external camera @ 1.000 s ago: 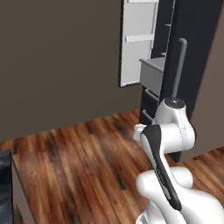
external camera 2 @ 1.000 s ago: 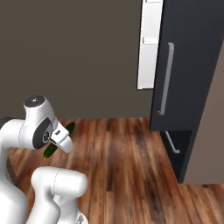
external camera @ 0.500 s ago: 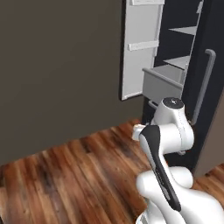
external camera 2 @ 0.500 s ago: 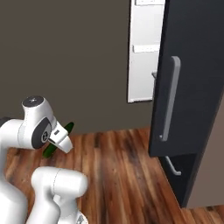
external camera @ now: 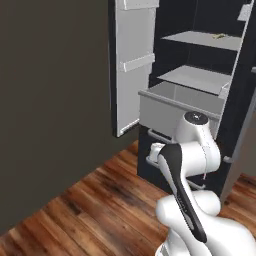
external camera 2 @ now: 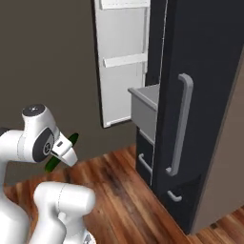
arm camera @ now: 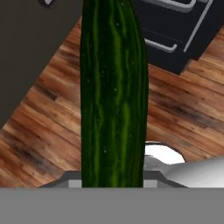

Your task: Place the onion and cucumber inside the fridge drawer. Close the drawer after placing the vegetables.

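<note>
Beside our folded arm, above the wooden floor (external camera 2: 119, 190), our end effector (external camera 2: 64, 151) grips the cucumber (arm camera: 113, 92), held well apart from the fridge drawer (external camera: 172, 107), which stands pulled out below the grey shelves (external camera: 197, 77) between open doors

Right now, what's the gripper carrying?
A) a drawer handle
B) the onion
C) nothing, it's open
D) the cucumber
D: the hand view shows the dark green cucumber running straight up from the gripper, and in the right base view its green ends stick out either side of the hand, with the fridge drawer pulled open ahead.
</note>
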{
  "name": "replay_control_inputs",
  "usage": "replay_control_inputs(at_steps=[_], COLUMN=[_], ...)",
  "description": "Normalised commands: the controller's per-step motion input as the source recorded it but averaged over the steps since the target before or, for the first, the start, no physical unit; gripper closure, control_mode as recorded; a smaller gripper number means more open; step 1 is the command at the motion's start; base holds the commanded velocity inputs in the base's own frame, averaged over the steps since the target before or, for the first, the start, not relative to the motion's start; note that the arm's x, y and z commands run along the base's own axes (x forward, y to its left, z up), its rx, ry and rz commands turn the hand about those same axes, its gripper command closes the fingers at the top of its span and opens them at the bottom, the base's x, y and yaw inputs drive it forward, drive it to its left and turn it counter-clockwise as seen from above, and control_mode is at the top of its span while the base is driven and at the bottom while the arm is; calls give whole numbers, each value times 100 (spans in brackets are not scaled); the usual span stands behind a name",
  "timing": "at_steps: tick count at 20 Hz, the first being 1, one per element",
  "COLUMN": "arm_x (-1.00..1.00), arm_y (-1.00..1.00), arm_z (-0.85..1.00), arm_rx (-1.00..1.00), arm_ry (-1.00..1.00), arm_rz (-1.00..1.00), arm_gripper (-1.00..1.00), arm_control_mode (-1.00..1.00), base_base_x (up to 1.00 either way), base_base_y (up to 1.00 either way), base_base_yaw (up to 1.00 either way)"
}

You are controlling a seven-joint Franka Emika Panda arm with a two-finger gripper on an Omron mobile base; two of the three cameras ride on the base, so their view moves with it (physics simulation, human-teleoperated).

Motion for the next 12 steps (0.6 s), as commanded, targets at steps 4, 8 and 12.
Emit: replay_control_inputs(at_steps=[4, 8, 12], arm_x=[0, 0, 0], arm_y=[0, 0, 0], arm_z=[0, 0, 0], arm_rx=[0, 0, 0], arm_ry=[0, 0, 0], arm_rz=[0, 0, 0], arm_gripper=[100, 100, 100], arm_control_mode=[100, 100, 100], base_base_x=[100, 94, 86], base_base_y=[67, 46, 35], base_base_yaw=[-58, -49, -48])
